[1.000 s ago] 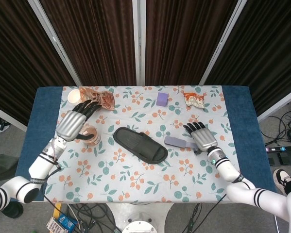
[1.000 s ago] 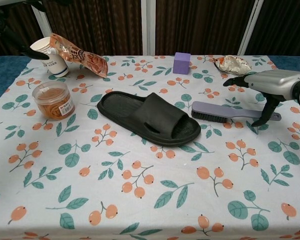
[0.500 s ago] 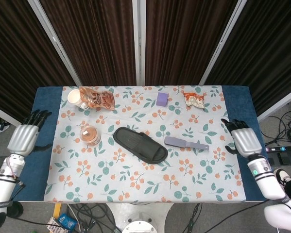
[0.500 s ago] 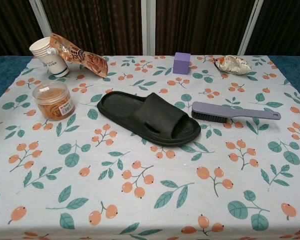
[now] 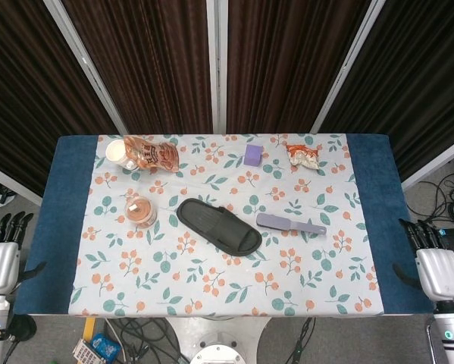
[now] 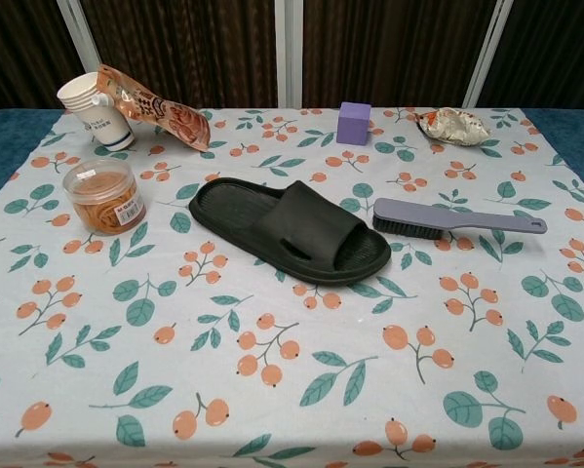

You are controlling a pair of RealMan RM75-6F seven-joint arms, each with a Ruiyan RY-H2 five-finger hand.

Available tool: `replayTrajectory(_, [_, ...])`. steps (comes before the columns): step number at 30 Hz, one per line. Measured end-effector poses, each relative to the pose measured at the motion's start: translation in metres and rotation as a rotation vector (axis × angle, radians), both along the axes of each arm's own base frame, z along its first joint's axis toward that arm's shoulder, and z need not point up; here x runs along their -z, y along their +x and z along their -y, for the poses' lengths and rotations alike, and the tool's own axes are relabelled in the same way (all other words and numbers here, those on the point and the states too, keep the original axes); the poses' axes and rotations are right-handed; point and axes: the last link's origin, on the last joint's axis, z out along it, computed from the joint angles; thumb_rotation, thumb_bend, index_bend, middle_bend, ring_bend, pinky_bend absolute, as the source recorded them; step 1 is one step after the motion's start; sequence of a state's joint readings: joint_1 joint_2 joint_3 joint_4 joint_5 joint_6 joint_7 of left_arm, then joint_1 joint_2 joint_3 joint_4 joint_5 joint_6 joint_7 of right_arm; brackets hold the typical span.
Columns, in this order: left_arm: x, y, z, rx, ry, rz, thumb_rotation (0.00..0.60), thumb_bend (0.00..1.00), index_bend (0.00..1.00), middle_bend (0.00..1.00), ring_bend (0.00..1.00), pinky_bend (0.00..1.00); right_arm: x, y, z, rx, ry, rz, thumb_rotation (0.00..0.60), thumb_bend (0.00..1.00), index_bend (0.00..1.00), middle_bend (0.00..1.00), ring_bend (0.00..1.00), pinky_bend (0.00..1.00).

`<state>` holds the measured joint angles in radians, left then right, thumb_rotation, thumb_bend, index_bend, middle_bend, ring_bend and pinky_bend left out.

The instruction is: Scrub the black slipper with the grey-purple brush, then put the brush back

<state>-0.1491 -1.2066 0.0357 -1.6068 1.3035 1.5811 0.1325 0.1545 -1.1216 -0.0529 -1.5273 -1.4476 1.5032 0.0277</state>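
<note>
The black slipper lies flat at the middle of the floral cloth, toe towards the right. Just to its right the grey-purple brush rests on the cloth, bristles down, handle pointing right. Nothing touches either one. My left hand hangs off the table's left side, fingers apart, holding nothing. Off the right side, my right hand is also empty with spread fingers. The chest view shows neither hand.
A clear jar stands left of the slipper. A paper cup and an orange snack bag sit at the back left. A purple block and a crumpled wrapper are at the back.
Both hands have pulled back from over the table to beyond its left and right sides. The slipper and the brush have not moved.
</note>
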Motion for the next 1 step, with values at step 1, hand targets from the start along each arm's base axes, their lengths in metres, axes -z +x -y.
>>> replayTrajectory(1, [0.0016,0.001,0.0033,-0.004,0.005,0.002,0.6,0.18,0.15,0.19,0.02,0.12,-0.0003,0.0009,-0.0024,-0.003,-0.007,0.0,0.6,0.18,0.0,0.11,0.04,0.11])
